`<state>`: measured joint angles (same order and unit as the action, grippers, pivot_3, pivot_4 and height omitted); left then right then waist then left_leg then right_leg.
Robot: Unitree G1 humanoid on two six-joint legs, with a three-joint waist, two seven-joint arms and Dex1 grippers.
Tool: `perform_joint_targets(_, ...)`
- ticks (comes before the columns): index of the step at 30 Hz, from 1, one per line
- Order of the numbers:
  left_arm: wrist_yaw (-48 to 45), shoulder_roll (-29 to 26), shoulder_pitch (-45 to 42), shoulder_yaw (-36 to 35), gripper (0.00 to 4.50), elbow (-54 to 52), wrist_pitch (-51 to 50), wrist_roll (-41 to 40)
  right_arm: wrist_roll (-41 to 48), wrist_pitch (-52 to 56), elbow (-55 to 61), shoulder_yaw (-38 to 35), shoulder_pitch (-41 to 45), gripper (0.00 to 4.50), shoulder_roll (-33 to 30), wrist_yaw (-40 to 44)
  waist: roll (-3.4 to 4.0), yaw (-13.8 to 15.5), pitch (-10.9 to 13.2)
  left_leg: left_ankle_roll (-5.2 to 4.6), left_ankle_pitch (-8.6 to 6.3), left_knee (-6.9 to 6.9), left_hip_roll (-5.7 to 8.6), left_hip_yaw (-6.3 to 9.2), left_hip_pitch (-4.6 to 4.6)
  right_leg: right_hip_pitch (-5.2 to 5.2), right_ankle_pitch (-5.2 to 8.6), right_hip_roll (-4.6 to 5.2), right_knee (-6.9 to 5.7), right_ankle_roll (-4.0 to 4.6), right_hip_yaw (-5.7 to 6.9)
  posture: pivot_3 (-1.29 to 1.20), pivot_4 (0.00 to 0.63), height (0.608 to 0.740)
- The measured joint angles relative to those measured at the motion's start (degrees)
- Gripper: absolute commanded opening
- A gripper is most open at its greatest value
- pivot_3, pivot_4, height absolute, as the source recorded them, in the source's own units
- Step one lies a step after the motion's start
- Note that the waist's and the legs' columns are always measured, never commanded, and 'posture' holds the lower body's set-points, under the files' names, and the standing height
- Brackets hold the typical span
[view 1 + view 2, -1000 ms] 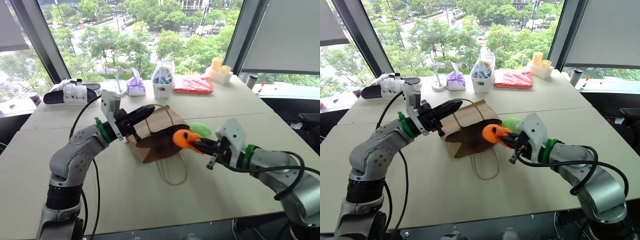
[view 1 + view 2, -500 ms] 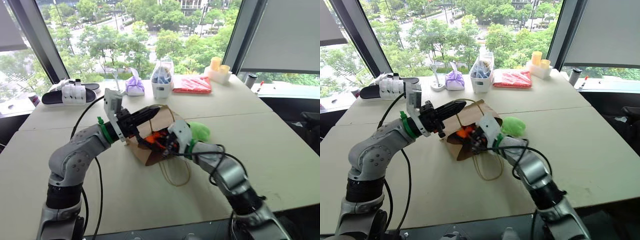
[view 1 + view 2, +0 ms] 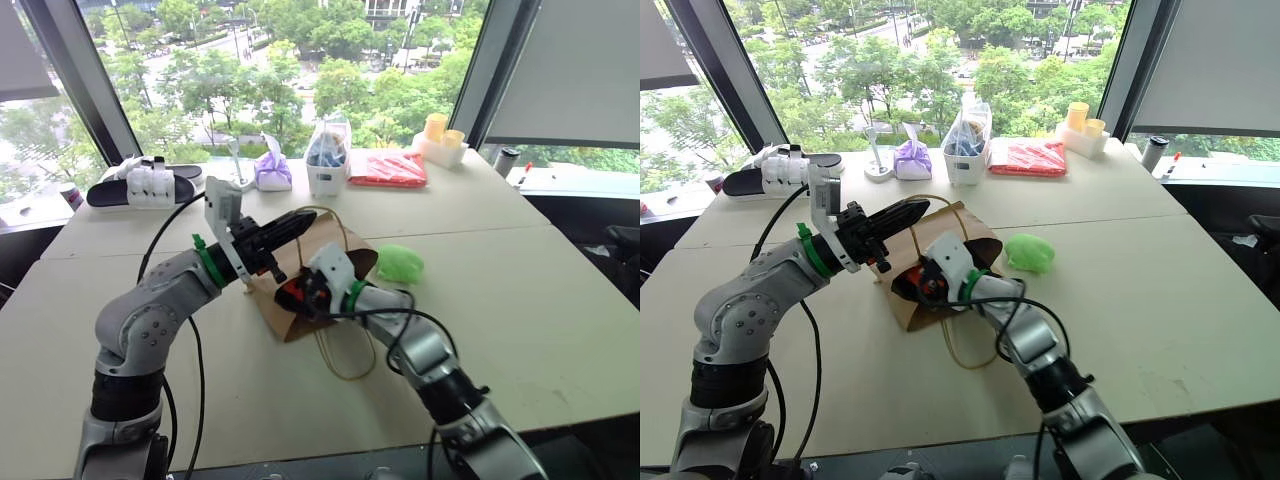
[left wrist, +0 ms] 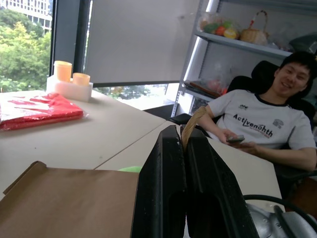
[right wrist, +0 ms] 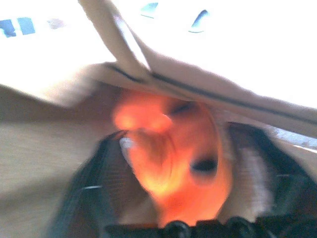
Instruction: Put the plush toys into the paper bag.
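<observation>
My left gripper [image 3: 300,222] pinches the paper bag [image 3: 330,262] handle [image 4: 192,124]; right gripper [image 3: 921,284], apparently spread, sits at its mouth around the orange toy [image 5: 173,163]. Green toy [image 3: 398,263] lies beside the bag.

Left gripper [image 3: 300,222] fingers pressed together (arm raised), right gripper [image 3: 292,294] fingers spread, arm reaching across.

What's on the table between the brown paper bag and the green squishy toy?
Nothing. In the right eye view, only bare table separates the paper bag from the green plush toy, which sits just beside it.
</observation>
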<state>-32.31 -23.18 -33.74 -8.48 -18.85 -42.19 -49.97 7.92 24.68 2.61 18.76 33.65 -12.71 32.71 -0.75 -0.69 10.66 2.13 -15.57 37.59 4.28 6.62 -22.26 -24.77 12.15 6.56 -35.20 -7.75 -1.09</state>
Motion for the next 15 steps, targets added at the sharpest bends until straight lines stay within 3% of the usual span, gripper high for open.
perform_joint_targets(3, -0.44, -0.56, 0.15, 0.03, 0.00, 0.44, 0.45, 0.72, 4.84, 9.14, 15.01, -5.20, -4.23, 3.55, -8.35, 3.04, 0.00, 0.07, 0.00, -0.24, -0.14, 0.00, 0.00, 0.00, -0.06, -0.01, 0.00, 0.01, 0.04, 0.00, 0.01, 0.00, 0.150, 0.740)
perform_joint_targets(7, -1.67, -0.88, 0.17, 0.17, 0.00, 1.37, 1.08, 1.30, 14.06, 20.73, 29.03, -18.63, -6.02, 3.55, -16.16, 4.11, 0.01, -0.10, 0.00, -0.32, -0.18, -0.01, -0.04, -0.03, 0.00, 0.00, 0.00, -0.04, 0.00, 0.01, 0.01, 0.00, 0.150, 0.740)
perform_joint_targets(11, -2.67, -1.27, 0.07, 0.19, 0.00, 3.13, 1.84, 2.25, 15.42, 24.52, 30.53, -24.96, -7.05, 3.55, -21.79, 2.78, 0.01, 0.02, 0.00, -0.33, -0.18, -0.01, -0.04, -0.17, 0.05, 0.07, 0.01, -0.05, 0.01, 0.02, 0.01, 0.00, 0.150, 0.740)
perform_joint_targets(15, -3.54, -1.42, -0.12, 0.23, 0.00, 4.02, 2.73, 3.03, 9.69, 20.11, 20.58, -22.76, -7.64, 3.55, -23.29, 0.01, -0.01, -0.04, -0.01, -0.32, -0.18, 0.01, -0.04, -0.22, 0.06, 0.10, 0.00, -0.04, 0.03, 0.01, 0.00, 0.00, 0.150, 0.740)
